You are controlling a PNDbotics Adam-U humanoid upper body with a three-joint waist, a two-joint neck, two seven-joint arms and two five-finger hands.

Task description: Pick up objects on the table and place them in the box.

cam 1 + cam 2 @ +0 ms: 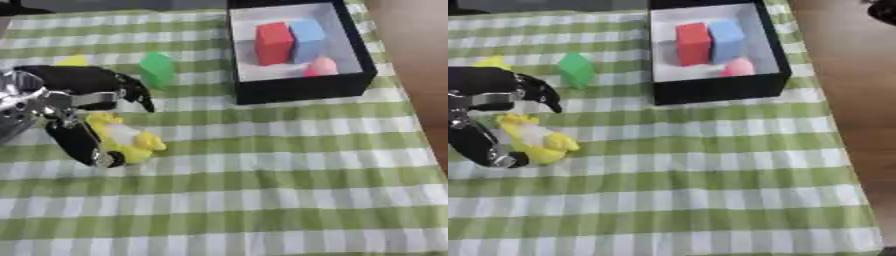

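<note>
My left hand (66,102) comes in from the left edge over the green-and-white checked tablecloth (280,190), and its fingers (131,92) and thumb (83,145) are spread apart, the hand open and straddling the yellow plush toy (127,137). The toy lies in the gap between them: my thumb runs down along its near-left side and is still above it, not touching it, while my fingers arch just beyond its far end, their tips pointing down toward the cloth; I cannot tell whether they touch the toy. Nothing is curled around it. Just past my fingers, on the far side, stands a green block (157,70), close to my fingertips but apart from them. Behind the back of my hand a small yellow piece (74,61) peeks out, mostly hidden by my hand, so I can only tell its colour. Well off to my right and farther out sits the black box (302,90) with its pale floor, and inside it a red block (273,44) and a blue block (308,40) stand upright side by side, touching, with a pink rounded object (322,66) just in front of the blue one. A bit of my right hand shows at the top right corner of my right eye's view.
</note>
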